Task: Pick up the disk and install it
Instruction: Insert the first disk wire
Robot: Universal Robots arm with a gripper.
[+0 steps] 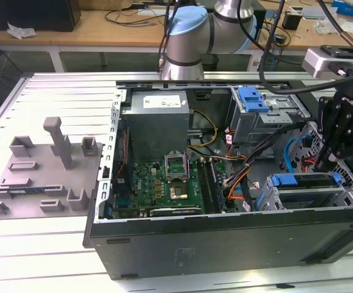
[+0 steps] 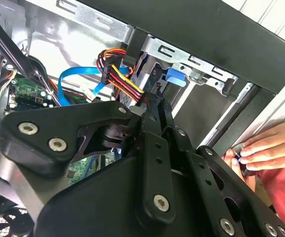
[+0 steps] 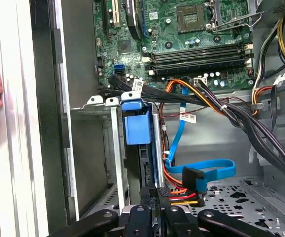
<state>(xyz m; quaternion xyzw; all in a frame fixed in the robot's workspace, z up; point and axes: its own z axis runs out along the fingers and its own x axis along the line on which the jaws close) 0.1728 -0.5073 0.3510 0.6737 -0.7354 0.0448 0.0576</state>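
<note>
exterior view high over the open computer case (image 1: 225, 247); both wrist views close on its drive cage (image 3: 114, 148) (image 2: 192, 61)

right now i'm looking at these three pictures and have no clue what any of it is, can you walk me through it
The exterior view comes from a camera off the arm. It shows a robot arm reaching over an open computer case lying on a metal table. The black tool at the arm's end hangs over a grey drive cage with a blue latch, at the exterior view's right. At the exterior view's left, a grey plastic fixture with upright posts sits on the table. Both wrist views come from cameras riding on the arm, looking past the tool into the case at cables and the green motherboard. A person's hand rests by the case's edge. I cannot tell whether the tool holds anything.
</note>
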